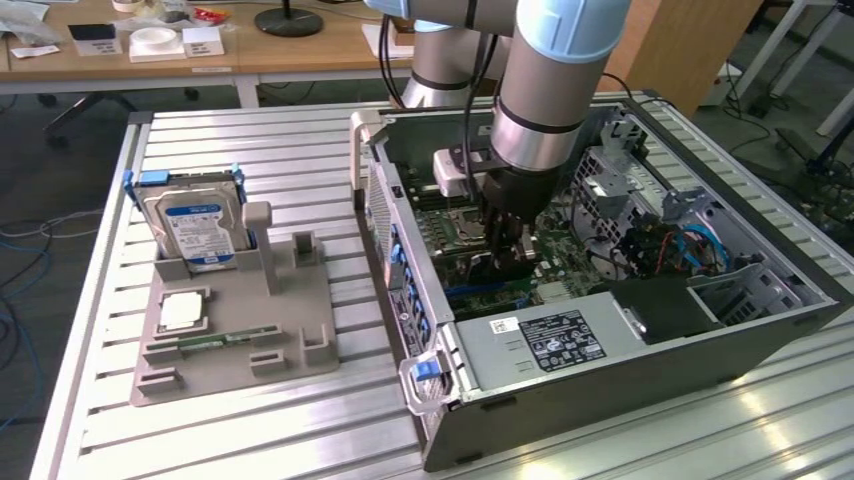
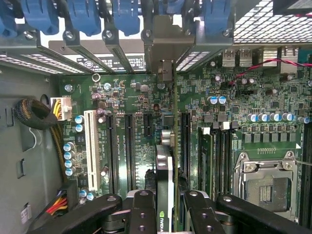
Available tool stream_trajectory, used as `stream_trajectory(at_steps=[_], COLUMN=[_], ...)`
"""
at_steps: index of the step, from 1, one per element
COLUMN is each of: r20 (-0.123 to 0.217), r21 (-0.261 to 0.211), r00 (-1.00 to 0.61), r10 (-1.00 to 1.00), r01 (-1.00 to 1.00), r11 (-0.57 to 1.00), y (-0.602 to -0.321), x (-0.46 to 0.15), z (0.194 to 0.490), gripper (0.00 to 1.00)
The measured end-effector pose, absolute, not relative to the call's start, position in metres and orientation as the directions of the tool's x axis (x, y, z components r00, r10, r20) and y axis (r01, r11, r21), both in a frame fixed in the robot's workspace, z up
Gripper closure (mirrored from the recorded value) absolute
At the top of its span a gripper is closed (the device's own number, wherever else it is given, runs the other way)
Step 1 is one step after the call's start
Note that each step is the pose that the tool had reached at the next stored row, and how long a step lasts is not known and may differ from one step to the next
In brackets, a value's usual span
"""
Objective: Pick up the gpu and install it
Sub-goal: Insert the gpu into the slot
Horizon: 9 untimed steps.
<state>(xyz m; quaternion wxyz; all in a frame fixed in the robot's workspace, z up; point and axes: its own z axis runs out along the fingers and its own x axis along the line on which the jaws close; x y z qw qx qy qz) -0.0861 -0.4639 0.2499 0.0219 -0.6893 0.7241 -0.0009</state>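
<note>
The gripper (image 1: pixel 511 262) reaches down inside the open computer case (image 1: pixel 747 330), its fingers (image 2: pixel 144 209) pinching the gpu (image 2: pixel 165 185) by its upper edge. The card hangs edge-on above the motherboard (image 2: pixel 234 102), over the expansion slots (image 2: pixel 130 146) that lie beside the white slot (image 2: pixel 90 148), with its silver end bracket (image 2: pixel 163 53) already up against the rear wall of the case, among the blue retention clips (image 2: pixel 126 17).

The card's long axis runs along the slots, from the gripper toward that rear wall; its board stands upright, its lower edge toward the motherboard.

The main risk, as I judge it, is misalignment: if the card's edge connector sits slightly to one side of its slot, pressing down would jam it on the slot wall or on nearby capacitors. The bracket could also catch on the case's rear frame and tilt the card. A tilt within the pinch would let one end seat while the other rides high.
</note>
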Motion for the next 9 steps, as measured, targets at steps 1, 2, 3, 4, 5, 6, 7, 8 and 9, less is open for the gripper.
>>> stream_trajectory(at_steps=[1,2,3,4,5,6,7,8,9], r20=[-0.031,-0.031,-0.031,-0.03,-0.031,-0.031,-0.03,-0.03,-0.03], r21=[-0.032,-0.032,-0.032,-0.032,-0.031,-0.032,-0.032,-0.032,-0.032], r00=[-0.048,-0.047,-0.047,-0.046,-0.046,-0.046,-0.046,-0.046,-0.046], r10=[-0.998,-0.998,-0.998,-0.998,-0.998,-0.998,-0.998,-0.998,-0.998], r01=[-0.998,-0.998,-0.998,-0.998,-0.998,-0.998,-0.998,-0.998,-0.998], r11=[0.049,0.048,0.048,0.047,0.047,0.047,0.047,0.047,0.047], y=[-0.464,-0.464,-0.464,-0.4641,-0.464,-0.464,-0.464,-0.464,-0.464], x=[-0.0861,-0.0861,-0.0862,-0.0863,-0.0866,-0.0867,-0.0867,-0.0867,-0.0867], z=[0.2499,0.2499,0.2495,0.249,0.2484,0.248,0.2477,0.2476,0.2474], gripper=[0.73,0.73,0.73,0.73,0.73,0.73,0.73,0.73,0.73])
